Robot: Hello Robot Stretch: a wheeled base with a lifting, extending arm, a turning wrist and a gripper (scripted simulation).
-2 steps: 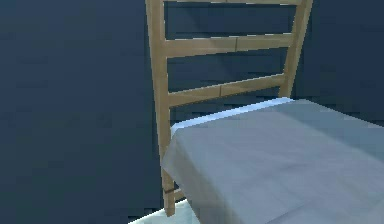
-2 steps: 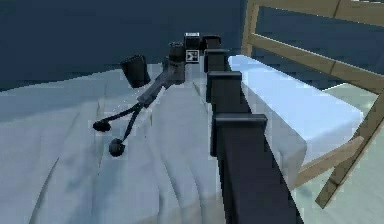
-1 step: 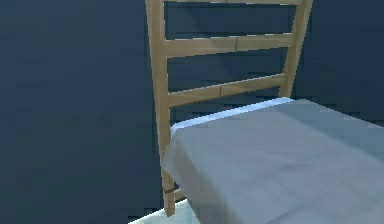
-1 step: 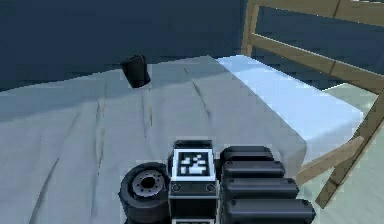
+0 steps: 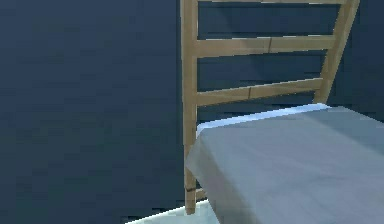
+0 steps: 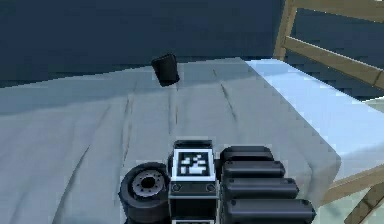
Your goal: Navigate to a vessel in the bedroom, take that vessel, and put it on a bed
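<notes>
**Tilted vessel near the bed's far edge could tip and roll**

The vessel [image 6: 166, 68] is a small dark cup shape over the far part of the bed [image 6: 90, 125], close to the dark blue wall [image 6: 80, 30] and well apart from the wooden headboard [image 5: 262, 45]. I cannot tell whether it rests on the cover or hangs just above it.

The main risk, as I judge it, is the vessel toppling. The cover is soft and creased, so a narrow base set down at a slant would likely fall on its side and roll toward the wall edge. A nudge from the arm [image 6: 255, 185] could do the same.

Its long axis runs near upright but leans, with the upper end tipped toward the arm side view's left. The wider end seems to be uppermost, though this is not certain.

The end effector [image 6: 148, 190] shows as a dark body by the white marker square [image 6: 195, 165]. I cannot tell how its fingers stand, or whether it holds anything.
</notes>
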